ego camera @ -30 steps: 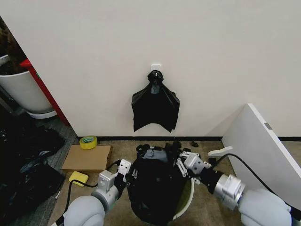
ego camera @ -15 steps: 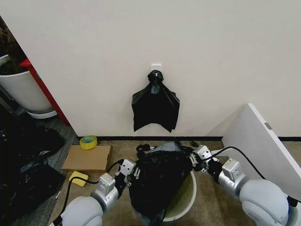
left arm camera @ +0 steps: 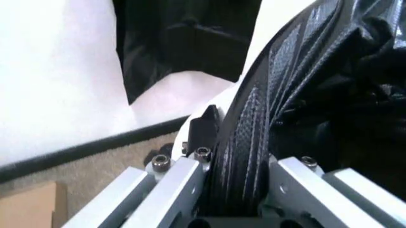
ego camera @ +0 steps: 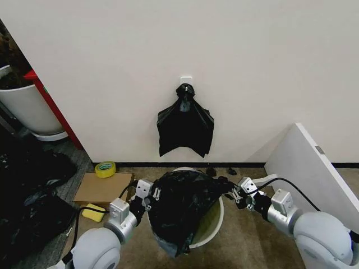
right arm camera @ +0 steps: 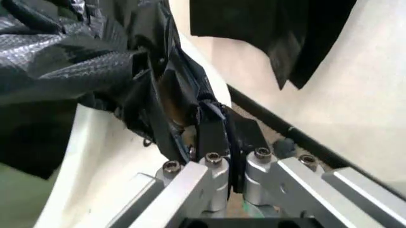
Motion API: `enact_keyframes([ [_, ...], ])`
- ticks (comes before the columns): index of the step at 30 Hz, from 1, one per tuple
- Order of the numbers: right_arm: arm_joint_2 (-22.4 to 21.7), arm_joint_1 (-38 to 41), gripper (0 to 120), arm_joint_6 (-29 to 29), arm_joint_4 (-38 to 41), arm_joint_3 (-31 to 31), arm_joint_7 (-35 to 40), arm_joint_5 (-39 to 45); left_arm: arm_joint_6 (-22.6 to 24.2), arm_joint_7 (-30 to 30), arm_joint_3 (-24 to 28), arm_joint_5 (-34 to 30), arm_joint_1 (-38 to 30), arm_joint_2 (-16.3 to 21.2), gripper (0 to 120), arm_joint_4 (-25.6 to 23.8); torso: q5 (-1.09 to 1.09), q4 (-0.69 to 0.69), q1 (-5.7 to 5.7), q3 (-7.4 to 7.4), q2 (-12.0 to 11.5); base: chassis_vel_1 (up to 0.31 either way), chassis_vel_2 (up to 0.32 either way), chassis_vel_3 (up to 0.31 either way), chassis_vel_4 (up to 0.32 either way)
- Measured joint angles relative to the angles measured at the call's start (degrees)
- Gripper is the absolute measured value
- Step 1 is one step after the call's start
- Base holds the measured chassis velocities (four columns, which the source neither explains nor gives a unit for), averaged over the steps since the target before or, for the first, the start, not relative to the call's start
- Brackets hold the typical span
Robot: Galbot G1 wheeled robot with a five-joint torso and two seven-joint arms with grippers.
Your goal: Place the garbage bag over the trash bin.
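Note:
The glossy black garbage bag (ego camera: 182, 204) hangs stretched between my two grippers, over the cream-white trash bin (ego camera: 215, 227). It covers the bin's left half, and the greenish inside shows on the right. My left gripper (ego camera: 149, 196) is shut on the bag's left edge, with the film clamped between its fingers (left arm camera: 190, 171). My right gripper (ego camera: 235, 193) is shut on a bunched fold at the bag's right edge (right arm camera: 171, 109), just above the bin's white wall (right arm camera: 95, 161).
A knotted black bag (ego camera: 185, 126) hangs on the wall behind the bin. A white panel (ego camera: 314, 174) leans at the right. A cardboard box (ego camera: 104, 188), a tape roll (ego camera: 105, 168) and black plastic (ego camera: 28, 190) lie left, near a white planter (ego camera: 28, 109).
Both grippers have moved toward the wall and farther apart, with the right one swinging out to the right. The bag now spreads wider and more of the bin's inside shows.

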Motion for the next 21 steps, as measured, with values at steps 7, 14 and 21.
enact_keyframes([
  [7, 2.65, -0.43, 16, -0.21, 0.46, 1.44, 3.5, 6.34, 1.92, -2.48, -0.15, -3.88, -0.05, -0.25, 0, -0.46, -0.02, 0.0, 0.0, 0.0, -0.01, 0.0, 0.0, 0.0, 0.0],
  [14, 5.73, -0.98, 43, -2.02, 1.03, 5.15, 9.64, 11.25, 3.44, -5.09, -0.17, -6.98, 0.07, -0.81, 0, -0.36, -0.01, -0.01, 0.0, 0.0, 0.0, 0.0, 0.0, 0.0, 0.0],
  [21, 8.32, -1.28, 67, -6.11, 8.2, 6.82, 23.98, 10.68, 4.81, -10.18, -0.04, -13.25, 0.09, -2.4, 0, 0.01, -0.01, -0.01, 0.0, 0.0, 0.0, 0.0, 0.0, 0.0, 0.0],
])
